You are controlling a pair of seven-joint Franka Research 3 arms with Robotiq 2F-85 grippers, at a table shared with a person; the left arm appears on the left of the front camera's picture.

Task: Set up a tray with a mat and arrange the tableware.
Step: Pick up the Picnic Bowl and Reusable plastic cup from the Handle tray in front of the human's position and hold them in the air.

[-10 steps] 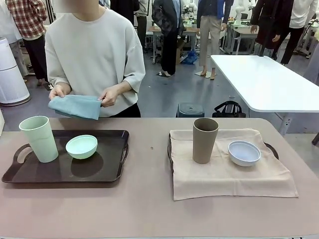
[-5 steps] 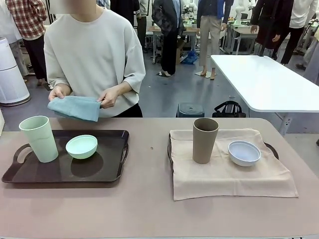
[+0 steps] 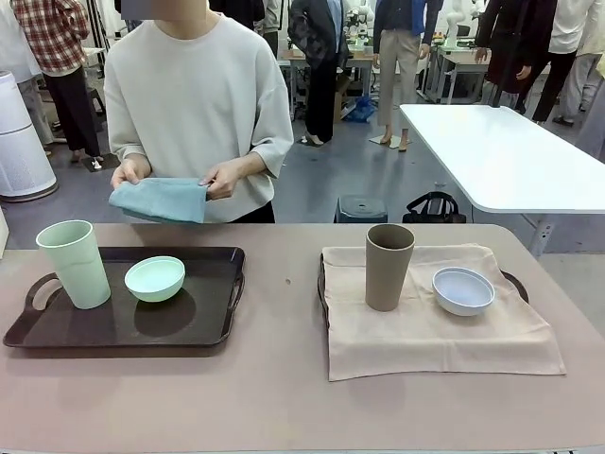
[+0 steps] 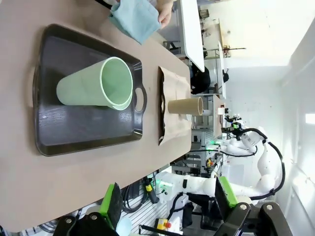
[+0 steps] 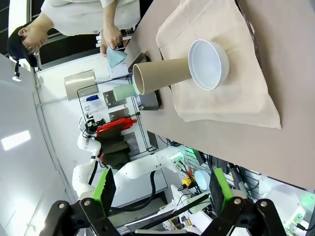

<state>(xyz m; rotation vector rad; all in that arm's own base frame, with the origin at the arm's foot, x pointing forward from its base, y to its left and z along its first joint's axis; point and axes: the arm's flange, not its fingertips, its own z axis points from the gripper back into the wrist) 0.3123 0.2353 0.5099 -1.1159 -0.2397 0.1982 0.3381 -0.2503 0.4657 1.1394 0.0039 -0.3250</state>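
On dark tray (image 3: pixel 206 293): green cup (image 3: pixel 74 263), mint bowl (image 3: pixel 155 278), empty; L gripper (image 4: pixel 167 201), R gripper (image 5: pixel 161 189) jaws wide.

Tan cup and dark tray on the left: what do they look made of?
Tan cup: likely matte plastic, with even colour and no shine. Dark tray: probably hard plastic with a slight sheen, since a faint reflection shows beneath the mint bowl.

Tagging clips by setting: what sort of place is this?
Likely a lab or workshop hall: a white worktable, people standing among more tables behind, and a dark tray holding a green cup.
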